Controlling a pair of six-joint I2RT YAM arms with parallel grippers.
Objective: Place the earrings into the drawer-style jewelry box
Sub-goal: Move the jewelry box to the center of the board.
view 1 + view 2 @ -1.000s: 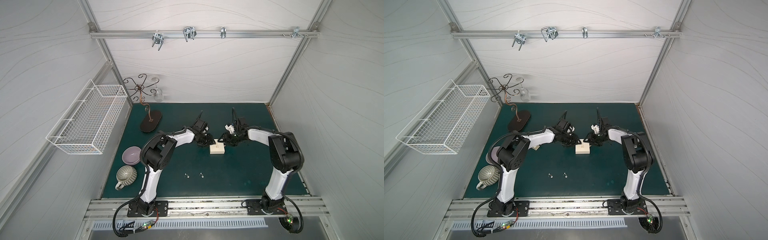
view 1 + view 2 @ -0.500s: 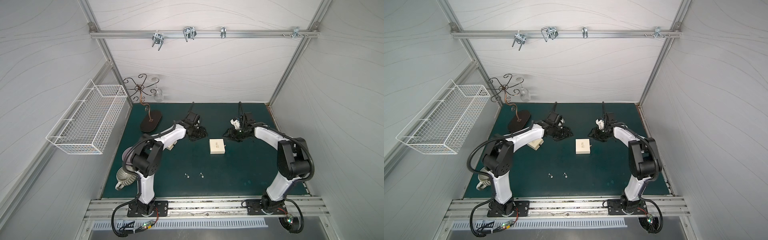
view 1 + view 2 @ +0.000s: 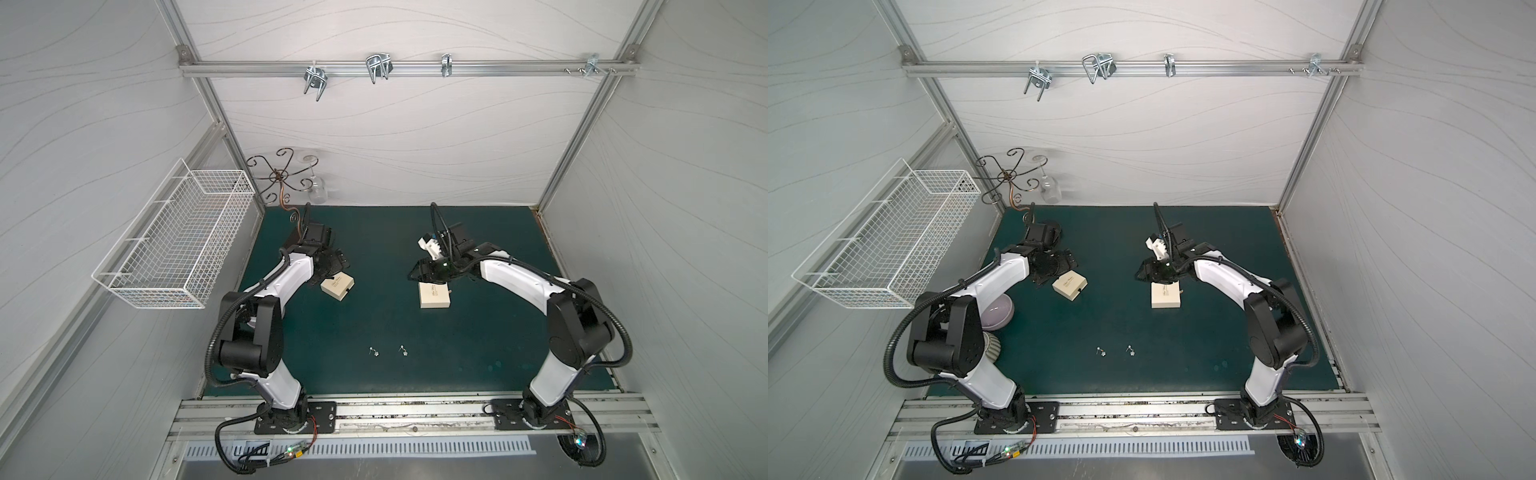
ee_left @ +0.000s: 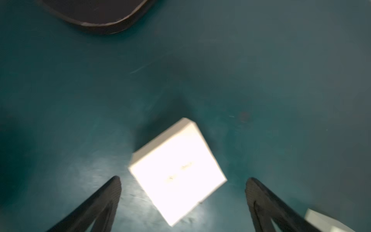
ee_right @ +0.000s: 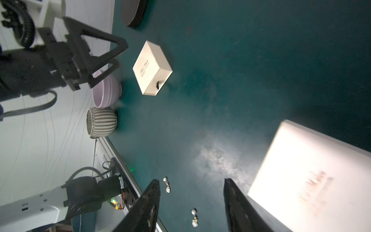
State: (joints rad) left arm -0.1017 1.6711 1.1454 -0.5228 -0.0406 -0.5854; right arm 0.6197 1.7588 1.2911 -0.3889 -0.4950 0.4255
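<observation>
So the left gripper has just moved left and stands open over the small cream box with a black pull tab. It now sits skewed on the green mat, ready for loading. The right gripper hangs open and empty. The tiny silver drop earrings lie flat near the mat's front edge, long axes roughly front-to-back, well apart from it.

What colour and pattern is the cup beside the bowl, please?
Grey with pale vertical ribs; the cup shows best in the right wrist view.

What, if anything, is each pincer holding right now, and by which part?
Nothing is held. The left pincer stands open on either side of the small box without touching it. The right pincer is open too, with nothing in it.
</observation>
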